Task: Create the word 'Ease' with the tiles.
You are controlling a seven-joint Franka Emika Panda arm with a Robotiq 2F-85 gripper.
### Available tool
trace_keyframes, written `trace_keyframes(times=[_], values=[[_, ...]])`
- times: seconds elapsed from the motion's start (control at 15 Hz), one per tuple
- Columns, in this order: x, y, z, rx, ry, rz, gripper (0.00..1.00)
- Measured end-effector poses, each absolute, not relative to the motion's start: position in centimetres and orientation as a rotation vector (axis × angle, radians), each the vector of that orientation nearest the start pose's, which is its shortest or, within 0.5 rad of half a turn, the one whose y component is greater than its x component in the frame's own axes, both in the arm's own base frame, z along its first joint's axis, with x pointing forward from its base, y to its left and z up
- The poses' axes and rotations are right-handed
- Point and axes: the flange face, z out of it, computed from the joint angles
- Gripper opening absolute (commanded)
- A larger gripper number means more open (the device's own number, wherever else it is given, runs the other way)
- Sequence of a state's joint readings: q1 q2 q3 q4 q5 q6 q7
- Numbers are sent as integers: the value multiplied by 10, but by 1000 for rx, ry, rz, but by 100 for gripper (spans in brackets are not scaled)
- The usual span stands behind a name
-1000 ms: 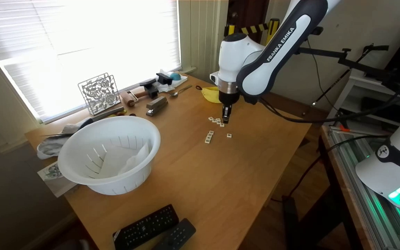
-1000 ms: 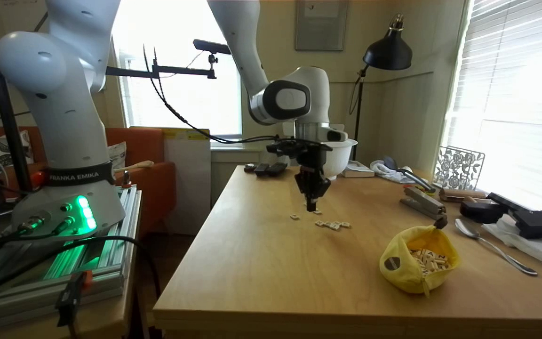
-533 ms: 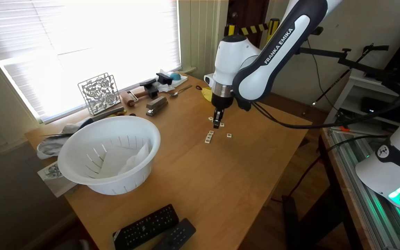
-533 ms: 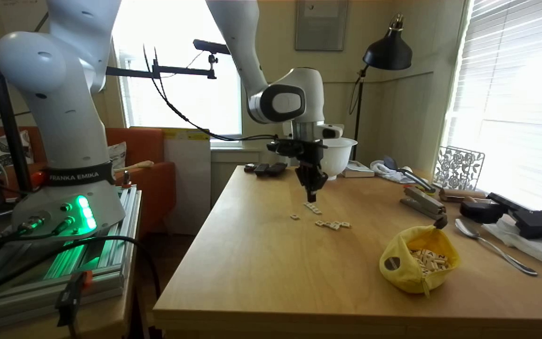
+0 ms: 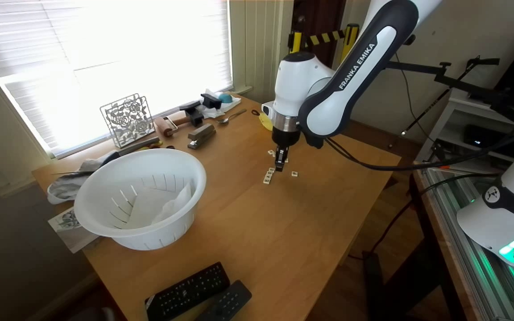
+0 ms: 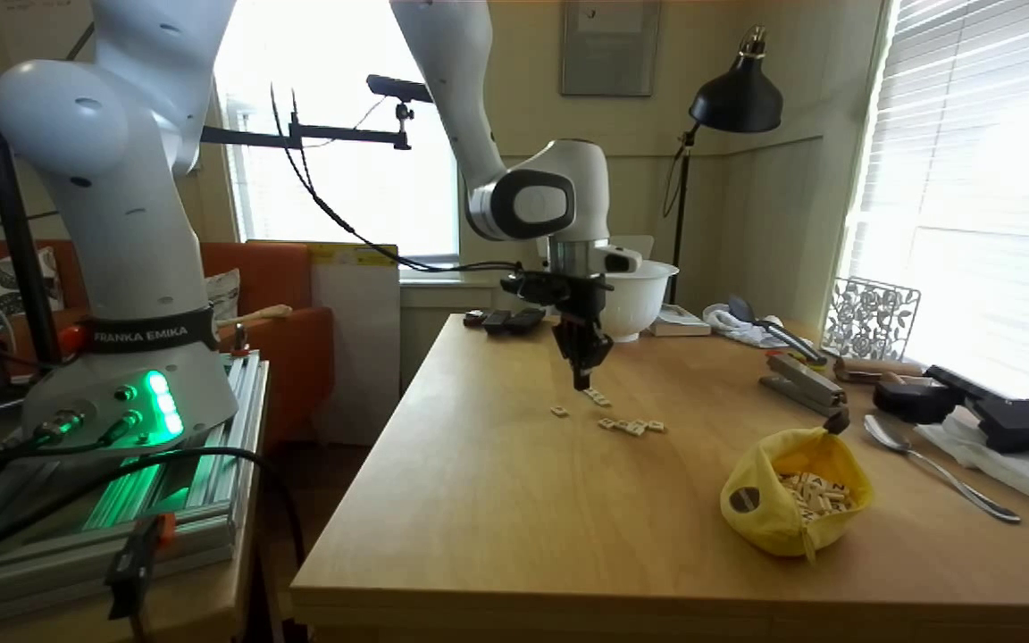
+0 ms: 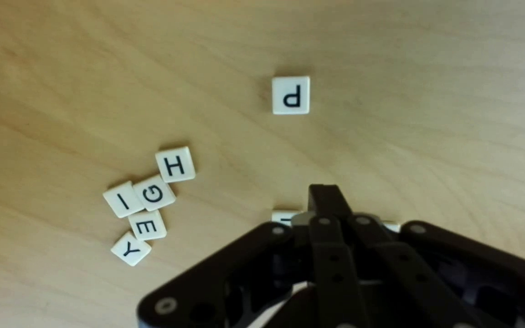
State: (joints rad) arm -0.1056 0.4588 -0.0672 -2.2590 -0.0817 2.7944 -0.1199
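In an exterior view, a line of touching cream tiles (image 5: 267, 177) reads E-A-S-E, its far end partly covered by my gripper (image 5: 279, 170). My gripper's fingertips are pressed together with nothing between them, just above or beside that end; whether they touch a tile I cannot tell. The wrist view has the gripper hiding most of that line, leaving a tile's edge (image 7: 284, 216) and a white corner (image 7: 392, 226) on either side. Apart lies a P tile (image 7: 290, 95). Tiles lettered H (image 7: 175, 164), G (image 7: 154, 192), I (image 7: 123, 199), E (image 7: 147, 225) and Y (image 7: 131, 248) form a loose cluster.
A yellow pouch (image 6: 791, 527) of more tiles stands on the wooden table (image 6: 497, 518). Also on it are a large white bowl (image 5: 194, 178), remotes (image 5: 190, 290), a stapler (image 5: 201, 135), a spoon (image 6: 943, 469) and a metal floral holder (image 5: 130, 120).
My shut gripper has moved away from the tile cluster towards the E-A-S-E line, and over the last half second it has come lower. The tiles look unmoved.
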Motion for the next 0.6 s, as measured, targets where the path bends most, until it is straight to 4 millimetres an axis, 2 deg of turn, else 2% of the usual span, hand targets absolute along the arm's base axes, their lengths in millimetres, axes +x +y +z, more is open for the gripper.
trace_keyframes(times=[0.33,0.6], values=[[526,-101,158,-3220,-29,-50,0],[521,-101,154,-3216,-26,11,0]])
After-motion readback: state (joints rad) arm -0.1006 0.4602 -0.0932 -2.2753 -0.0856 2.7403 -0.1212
